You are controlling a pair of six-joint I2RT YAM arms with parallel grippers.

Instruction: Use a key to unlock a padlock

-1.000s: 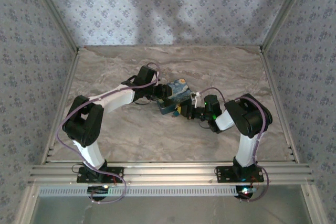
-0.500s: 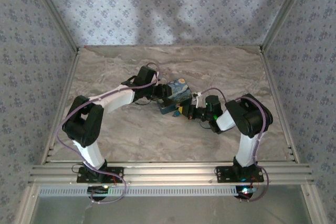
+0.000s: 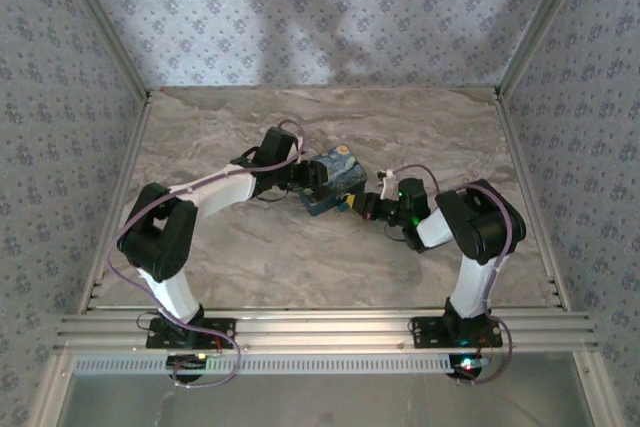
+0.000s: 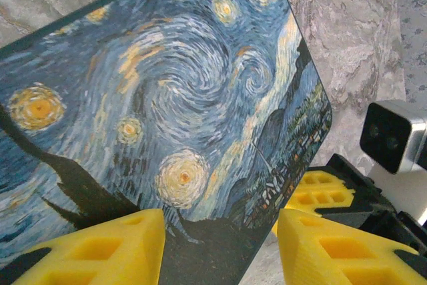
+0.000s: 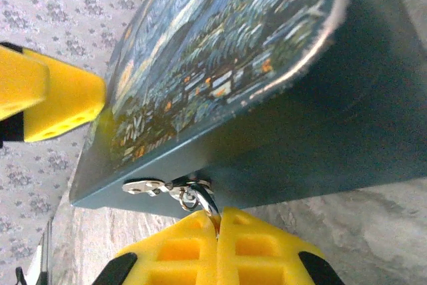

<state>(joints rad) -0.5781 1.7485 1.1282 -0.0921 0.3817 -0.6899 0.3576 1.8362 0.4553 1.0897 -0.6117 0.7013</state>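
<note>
The left claw [image 4: 220,245] hovers part-open over the box [image 4: 173,98], out on the middle of the surface [image 3: 300,267]. The right claw [image 5: 219,221] is clenched on the padlock [image 5: 200,197], which hangs from the latch [image 5: 150,185] on the box's front. Its body is hidden between the pads.

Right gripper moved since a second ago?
Yes. Against the blue painted box, the right gripper edged slightly right, toward the right frame rail.

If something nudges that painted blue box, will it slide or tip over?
Tipping seems unlikely: the box looks low and wide. Its straight walls suggest stiffness. The left pincer close by it may stop sliding on the smooth table.
</note>
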